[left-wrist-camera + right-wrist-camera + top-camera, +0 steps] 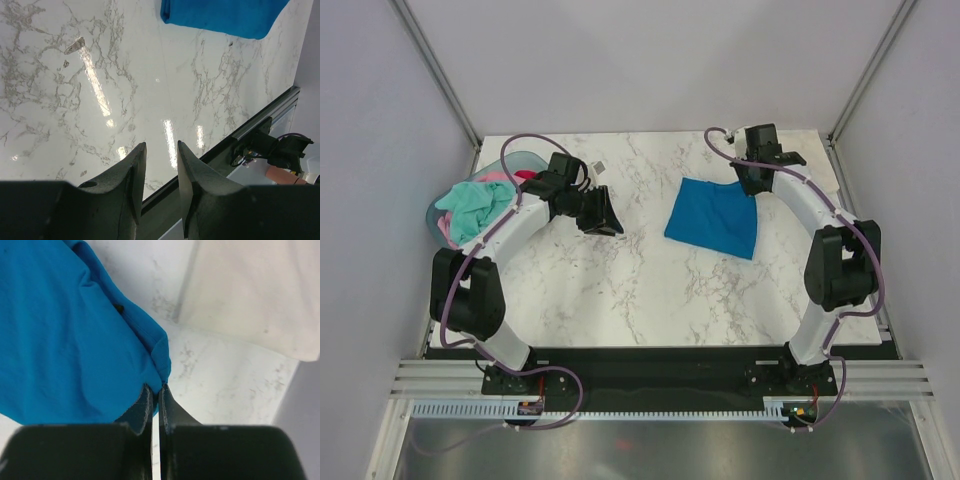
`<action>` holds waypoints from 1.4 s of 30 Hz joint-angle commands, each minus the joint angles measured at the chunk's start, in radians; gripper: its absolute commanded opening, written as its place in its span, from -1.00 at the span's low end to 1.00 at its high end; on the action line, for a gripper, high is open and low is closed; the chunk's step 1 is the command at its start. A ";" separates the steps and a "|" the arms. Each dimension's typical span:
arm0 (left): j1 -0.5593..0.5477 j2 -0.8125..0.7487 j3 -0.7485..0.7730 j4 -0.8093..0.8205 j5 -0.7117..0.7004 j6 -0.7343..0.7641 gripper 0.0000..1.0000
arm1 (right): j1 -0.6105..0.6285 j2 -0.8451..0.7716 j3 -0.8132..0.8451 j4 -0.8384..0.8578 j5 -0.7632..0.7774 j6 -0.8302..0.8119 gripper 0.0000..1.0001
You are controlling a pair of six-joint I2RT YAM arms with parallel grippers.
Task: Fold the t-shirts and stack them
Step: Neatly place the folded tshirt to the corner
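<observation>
The bright blue t-shirt (712, 220) is held up by its far right corner, a rough four-sided shape over the right half of the marble table (620, 290). Its far right corner sits right at the tip of the right gripper (752, 185). In the right wrist view that gripper (156, 390) is clenched, its two fingers pressed together with the hemmed corner of the blue cloth (60, 340) pinched between their tips. The rest of the shirt spreads away to the left of the fingers. Just past the same corner, across a narrow strip of bare marble, lies the edge of a cream t-shirt (250, 290), apart from both the blue one and the fingers. The left gripper (605, 215) is left of the table's centre, well apart from the blue shirt, with bare marble between them. In the left wrist view its fingers (161, 150) stand parted with nothing between them, above the shiny tabletop, and the blue shirt (225, 17) shows only at the top edge of that view. Behind the left arm, at the far left corner of the table, the pale blue-grey basket (520, 158) holds a heap of shirts: a mint green t-shirt (475, 200) on top, with pink cloth (500, 177) and a bit of red cloth (527, 176) beside it.
</observation>
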 commanded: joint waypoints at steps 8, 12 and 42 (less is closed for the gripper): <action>0.001 -0.039 -0.004 0.026 0.031 0.026 -0.23 | -0.031 -0.050 0.133 0.094 0.284 -0.214 -1.00; 0.000 -0.038 -0.007 0.026 0.033 0.024 -0.23 | -0.063 -0.011 0.205 0.095 0.280 -0.234 -1.00; 0.000 -0.027 -0.019 0.029 0.010 0.024 -0.22 | -0.335 0.349 0.695 0.081 0.011 -0.159 -1.00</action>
